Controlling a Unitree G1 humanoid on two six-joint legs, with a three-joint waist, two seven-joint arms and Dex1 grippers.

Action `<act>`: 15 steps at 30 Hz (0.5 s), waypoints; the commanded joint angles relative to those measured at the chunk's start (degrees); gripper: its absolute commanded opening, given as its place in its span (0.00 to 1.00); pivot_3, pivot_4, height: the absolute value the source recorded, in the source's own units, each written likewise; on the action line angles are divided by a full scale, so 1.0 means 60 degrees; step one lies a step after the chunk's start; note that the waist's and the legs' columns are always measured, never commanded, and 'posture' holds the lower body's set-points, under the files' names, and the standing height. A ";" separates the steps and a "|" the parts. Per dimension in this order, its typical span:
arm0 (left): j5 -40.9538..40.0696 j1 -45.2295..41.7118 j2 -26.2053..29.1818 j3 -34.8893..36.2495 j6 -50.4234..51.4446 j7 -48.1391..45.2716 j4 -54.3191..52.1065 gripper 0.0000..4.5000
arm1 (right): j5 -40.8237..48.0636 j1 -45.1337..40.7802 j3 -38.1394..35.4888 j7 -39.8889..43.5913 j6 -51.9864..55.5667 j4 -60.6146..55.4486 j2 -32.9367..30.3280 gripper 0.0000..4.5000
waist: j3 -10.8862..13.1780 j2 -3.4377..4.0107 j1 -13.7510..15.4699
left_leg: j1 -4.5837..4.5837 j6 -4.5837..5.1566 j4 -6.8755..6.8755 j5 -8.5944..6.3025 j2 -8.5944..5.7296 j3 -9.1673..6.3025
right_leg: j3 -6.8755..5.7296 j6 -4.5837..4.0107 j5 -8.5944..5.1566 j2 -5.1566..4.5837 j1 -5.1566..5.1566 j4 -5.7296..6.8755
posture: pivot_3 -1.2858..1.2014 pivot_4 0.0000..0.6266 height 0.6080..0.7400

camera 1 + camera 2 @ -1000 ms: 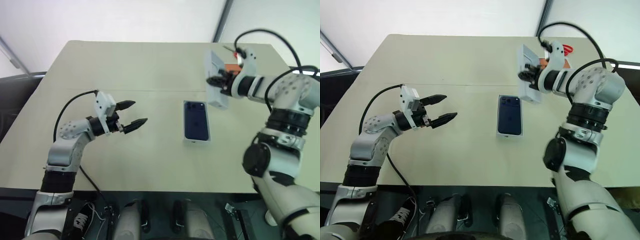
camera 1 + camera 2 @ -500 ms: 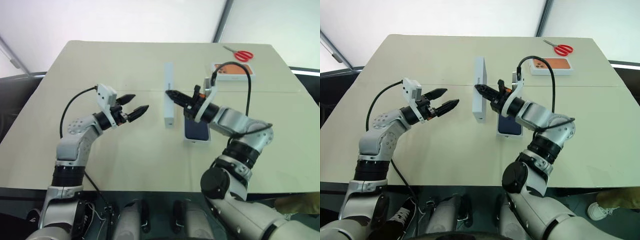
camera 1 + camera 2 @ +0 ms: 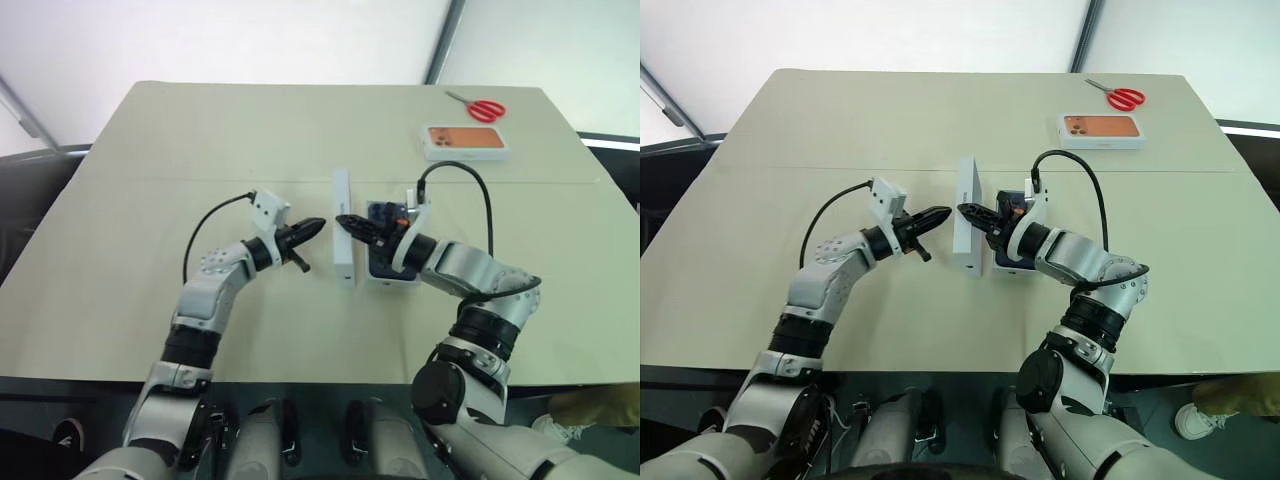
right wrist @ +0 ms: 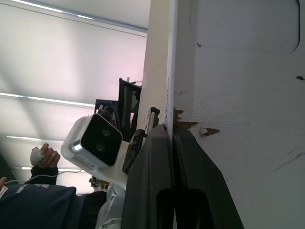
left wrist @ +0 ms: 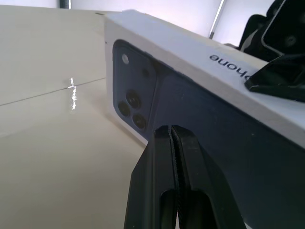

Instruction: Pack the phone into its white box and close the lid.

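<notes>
1. White cardboard lid (image 3: pixel 343 228) stands on its long edge on the worktop (image 3: pixel 200 140), between the two pincers and just left of the phone (image 3: pixel 381 266).
2. Phone lies flat in the white box (image 3: pixel 392 282), back up, lenses at the far end; the right arm partly covers it.
3. Right pincer (image 3: pixel 350 222) is clamped thin on the lid's wall, pointing level across the phone. The right wrist view shows the lid's white inside.
4. Left pincer (image 3: pixel 312 228) is closed with nothing in it, tips right at the lid's outer face. The left wrist view shows a dark phone print on that face; contact can't be told.
5. Step in hand, as judged: tip the lid over, open side down, onto the tray.
6. To do it well:
   - use the closed left tips as a pusher or steadying stop on the printed face, not as a grasp
   - rotate about the lid's lower edge towards the phone
   - line all four walls up outside the tray rim before lowering
   - bring it down flat, since a skewed lid would jam on a corner or shove the tray
7. Orange-print box (image 3: pixel 465 141) and scissors (image 3: pixel 487 109) sit far back on the right, close together.
</notes>
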 commanded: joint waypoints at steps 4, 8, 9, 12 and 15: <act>0.0349 -0.0268 -0.0608 -0.0305 -0.0647 -0.0004 0.0475 0.01 | 0.1051 0.0239 0.0473 -0.0156 -0.1113 0.0221 -0.0652 0.06 | 0.0000 0.0000 0.0010 | -0.0004 0.0005 0.0004 -0.0001 -0.0003 0.0001 | 0.0000 0.0002 0.0001 -0.0002 0.0000 -0.0002 | 0.52 0.24 0.98; 0.0567 -0.0227 -0.0674 -0.0454 -0.0940 -0.0180 0.0762 0.00 | 0.1113 0.0480 0.1074 0.0005 -0.1471 -0.0006 -0.1121 0.42 | 0.0000 0.0000 0.0001 | -0.0004 0.0005 0.0003 -0.0001 0.0003 -0.0002 | 0.0000 0.0002 0.0001 -0.0001 -0.0001 -0.0001 | 0.52 0.24 0.98; 0.0587 -0.0237 -0.0708 -0.0476 -0.0990 -0.0194 0.0837 0.00 | 0.1110 0.0545 0.1249 0.0115 -0.1555 -0.0063 -0.1255 0.53 | 0.0000 0.0000 0.0000 | -0.0004 0.0005 0.0004 -0.0001 0.0003 -0.0001 | 0.0000 0.0002 0.0001 -0.0001 -0.0001 -0.0002 | 0.52 0.24 0.98; 0.0704 -0.0411 -0.0895 -0.0510 -0.1231 -0.0172 0.1242 0.00 | 0.1020 0.0441 0.1730 0.0751 -0.1670 -0.0141 -0.2041 0.88 | 0.0000 0.0001 0.0005 | -0.0004 0.0018 0.0004 -0.0009 0.0003 -0.0001 | 0.0000 0.0002 0.0001 -0.0002 -0.0003 -0.0002 | 0.52 0.24 0.98; 0.0759 -0.0716 -0.1213 -0.0433 -0.1442 -0.0030 0.1689 0.00 | -0.0516 0.0393 0.2820 0.2594 -0.2283 -0.0482 -0.3700 0.99 | 0.0001 0.0002 0.0067 | -0.0007 0.0069 0.0008 -0.0038 0.0000 -0.0001 | 0.0000 0.0003 0.0001 -0.0003 -0.0003 -0.0003 | 0.52 0.24 0.98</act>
